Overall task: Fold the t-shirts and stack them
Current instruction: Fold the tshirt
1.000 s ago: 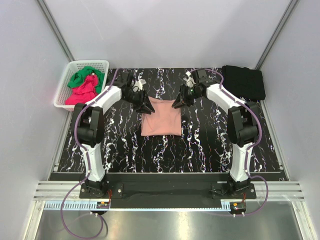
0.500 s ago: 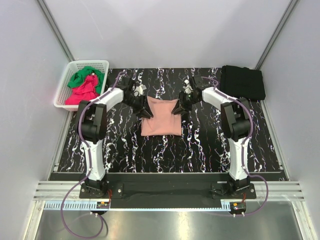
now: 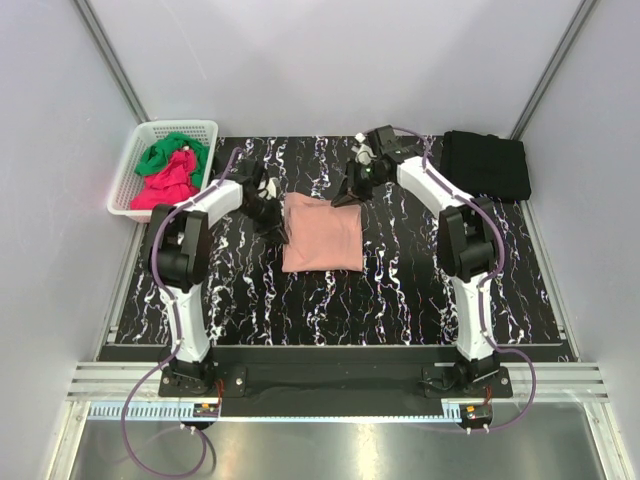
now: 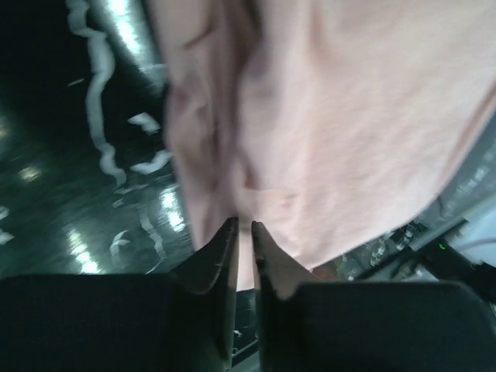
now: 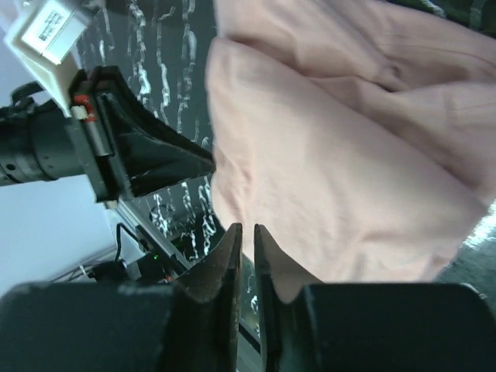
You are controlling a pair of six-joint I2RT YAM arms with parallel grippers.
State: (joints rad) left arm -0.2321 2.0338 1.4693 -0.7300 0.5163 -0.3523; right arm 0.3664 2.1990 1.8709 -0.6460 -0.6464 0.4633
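Observation:
The salmon-pink t-shirt [image 3: 322, 232] lies folded into a rectangle on the black marbled table [image 3: 400, 290]. My left gripper [image 3: 270, 212] rests at the middle of its left edge. My right gripper [image 3: 343, 195] sits just behind its back right corner. In the left wrist view the left gripper [image 4: 242, 223] is shut to a thin slit, its tips over the edge of the pink shirt [image 4: 349, 116]. In the right wrist view the right gripper [image 5: 245, 226] is also shut to a slit at the rim of the cloth [image 5: 325, 155]. The left gripper [image 5: 203, 161] touches the shirt's left edge.
A white basket [image 3: 125, 185] at the back left holds a green t-shirt [image 3: 170, 152] and a magenta-red one [image 3: 165, 185]. A folded black t-shirt [image 3: 487, 165] lies at the back right. Grey walls close in both sides.
Both grippers have narrowed and shifted to the shirt's edges: the left one moved left, the right one moved toward the back. The shirt stays flat.

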